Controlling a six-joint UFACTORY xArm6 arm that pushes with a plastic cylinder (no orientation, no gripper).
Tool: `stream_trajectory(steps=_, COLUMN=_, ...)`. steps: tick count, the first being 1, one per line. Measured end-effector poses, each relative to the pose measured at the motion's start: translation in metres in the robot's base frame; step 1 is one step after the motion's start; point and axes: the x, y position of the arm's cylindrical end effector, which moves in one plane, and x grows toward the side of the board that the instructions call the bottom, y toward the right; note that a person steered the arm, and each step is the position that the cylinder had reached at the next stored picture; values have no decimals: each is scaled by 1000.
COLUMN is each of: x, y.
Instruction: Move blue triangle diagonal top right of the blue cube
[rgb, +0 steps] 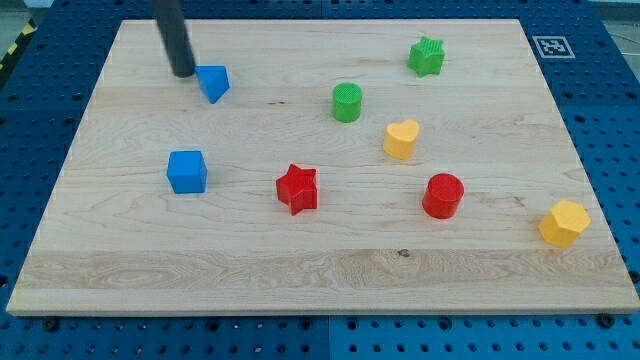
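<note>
Our tip (183, 73), a bare rod with no pincer, touches the blue triangle (213, 83) on its left; the triangle sits above the blue cube (187, 171). An off-centre push risks spinning it away.

Honestly there's not much robot to look at here. All you can see of it is one straight rod (174, 38), coming in from the view's top edge, so whatever it's attached to is cut off. It's a plain round cylinder, dark charcoal going on black, same thickness the whole way down as far as I can tell. Finish looks matte with a faint lighter sheen running along one side. The tip (183, 73) is just a blunt, flat-cut end, no taper. No cables, screws, labels or markings anywhere on the visible part.
</note>
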Motion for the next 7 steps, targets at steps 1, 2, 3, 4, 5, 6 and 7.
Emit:
stream_trajectory(steps=1, x=6, y=-8)
stream_trajectory(steps=2, x=17, y=4)
stream_trajectory(steps=3, x=21, y=8)
stream_trajectory(steps=4, x=21, y=19)
stream_trajectory(steps=5, x=21, y=23)
stream_trajectory(steps=6, x=22, y=38)
stream_trajectory(steps=7, x=26, y=58)
